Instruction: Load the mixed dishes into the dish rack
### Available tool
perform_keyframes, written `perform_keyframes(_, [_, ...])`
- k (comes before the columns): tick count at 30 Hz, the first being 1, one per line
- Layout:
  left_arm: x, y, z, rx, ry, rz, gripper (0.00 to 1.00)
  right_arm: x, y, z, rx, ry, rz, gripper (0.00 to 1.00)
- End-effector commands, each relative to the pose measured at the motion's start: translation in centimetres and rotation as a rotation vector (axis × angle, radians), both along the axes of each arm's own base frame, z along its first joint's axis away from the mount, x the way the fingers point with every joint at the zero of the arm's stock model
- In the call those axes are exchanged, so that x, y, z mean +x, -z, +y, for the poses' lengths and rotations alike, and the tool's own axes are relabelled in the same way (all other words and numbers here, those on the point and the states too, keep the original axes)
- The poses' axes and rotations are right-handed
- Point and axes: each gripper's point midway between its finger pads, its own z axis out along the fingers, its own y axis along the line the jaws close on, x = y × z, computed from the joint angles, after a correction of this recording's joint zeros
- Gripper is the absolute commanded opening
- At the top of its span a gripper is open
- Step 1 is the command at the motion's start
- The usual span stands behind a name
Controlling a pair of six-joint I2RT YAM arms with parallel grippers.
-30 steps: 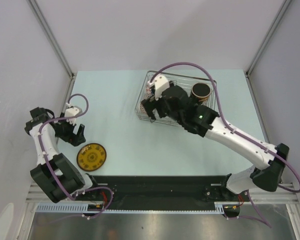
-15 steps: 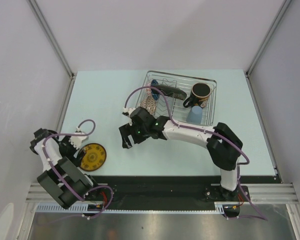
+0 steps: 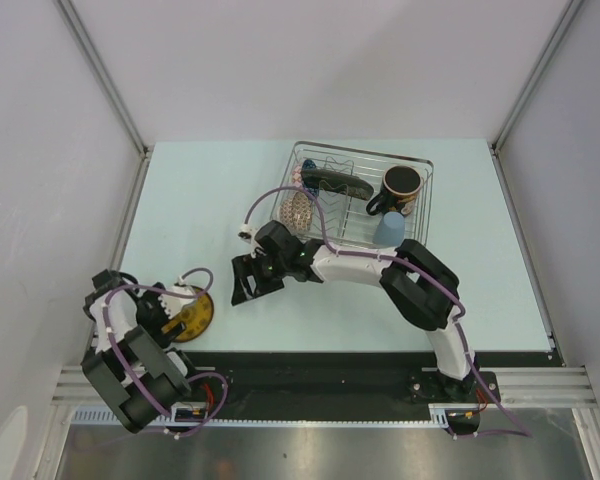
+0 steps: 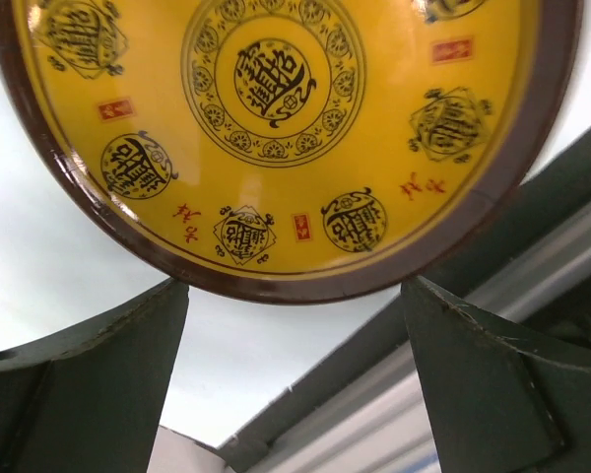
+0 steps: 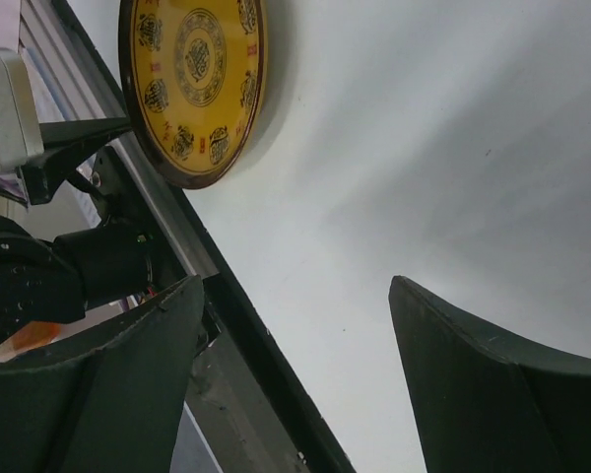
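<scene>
Near the table's (image 3: 210, 190) front-left corner, the small yellow patterned plate (image 3: 195, 314) lies flat, well apart from the dish rack (image 3: 426, 166). The left gripper (image 4: 294, 288) is open, both fingers at one side of the plate's rim. The right gripper (image 5: 294, 284), jaws wide and empty, hangs over bare table between plate and rack. The rack holds the black mug (image 3: 402, 184) and the light-blue cup (image 3: 389, 230).

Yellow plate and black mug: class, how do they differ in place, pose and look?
The yellow plate lies flat on the table; the black mug stands upright in the dish rack. The plate is shallow and patterned; the mug is deep, with a handle. Both are round.
</scene>
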Motion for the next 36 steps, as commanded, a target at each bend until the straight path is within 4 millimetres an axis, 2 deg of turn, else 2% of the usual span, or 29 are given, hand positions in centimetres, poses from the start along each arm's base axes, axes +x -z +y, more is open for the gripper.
perform_keyframes(1, [1.0, 1.1, -1.2, 0.001, 0.05, -0.032, 0.95, -0.3, 0.1, 0.9, 0.052, -0.017, 0.04, 0.8])
perform_keyframes(6, [2.3, 1.7, -3.9, -0.054, 0.071, -0.047, 0.96, -0.2, 1.5, 0.8, 0.033, -0.008, 0.058, 0.79])
perform_keyframes(9, [3.1, 1.3, -5.3, -0.085, 0.077, -0.057, 0.96, -0.3, 2.4, 0.7, 0.023, 0.0, 0.074, 0.79])
perform_keyframes(13, [3.9, 0.7, -6.6, -0.117, 0.089, -0.06, 0.96, -0.1, 3.4, 0.5, 0.022, 0.009, 0.103, 0.77])
perform_keyframes(21, [4.6, 0.7, -8.5, -0.139, 0.128, -0.052, 0.96, 1.6, 4.7, 1.3, 0.086, 0.048, 0.143, 0.7])
perform_keyframes(30, [5.1, 1.2, -10.3, -0.162, 0.153, -0.036, 0.96, 1.5, 5.7, 1.9, 0.114, 0.061, 0.205, 0.42])
perform_keyframes(31, [5.1, 1.2, -10.4, -0.165, 0.154, -0.035, 0.96, 1.4, 5.9, 1.9, 0.111, 0.06, 0.206, 0.33])
perform_keyframes(33, [5.2, 1.2, -10.6, -0.166, 0.155, -0.039, 0.96, 1.3, 5.8, 2.0, 0.113, 0.055, 0.207, 0.24])
perform_keyframes(34, [5.3, 1.2, -10.6, -0.166, 0.154, -0.039, 0.96, 1.2, 5.8, 1.9, 0.11, 0.055, 0.208, 0.13])
perform_keyframes(36, [5.5, 1.0, -10.7, -0.171, 0.15, -0.045, 0.95, 1.2, 5.6, 1.7, 0.1, 0.049, 0.187, 0.02])
